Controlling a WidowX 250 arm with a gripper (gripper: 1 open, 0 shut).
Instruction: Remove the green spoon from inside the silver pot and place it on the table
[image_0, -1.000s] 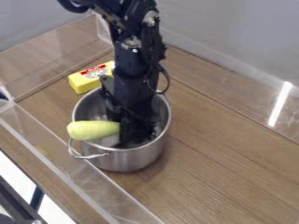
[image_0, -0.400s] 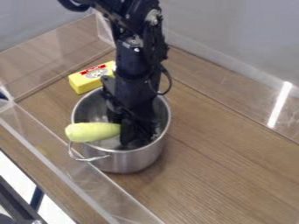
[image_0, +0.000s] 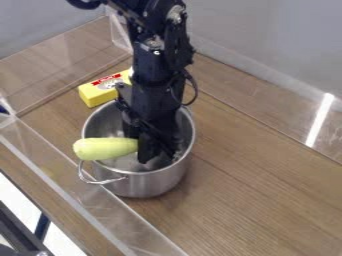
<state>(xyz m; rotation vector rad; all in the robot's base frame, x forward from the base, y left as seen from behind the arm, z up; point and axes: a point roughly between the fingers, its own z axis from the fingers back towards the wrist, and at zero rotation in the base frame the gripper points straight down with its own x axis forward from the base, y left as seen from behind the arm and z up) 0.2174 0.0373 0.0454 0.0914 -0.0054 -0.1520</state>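
Nothing much has changed: the gripper (image_0: 150, 150) stays down inside the silver pot (image_0: 134, 178), squeezed tight on the green spoon (image_0: 106, 148), which has not been lifted yet.

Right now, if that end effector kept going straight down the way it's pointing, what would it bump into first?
Probably the pot's floor. The end effector already reaches down inside it beside the green spoon, though its tips are hidden, so depth is uncertain.
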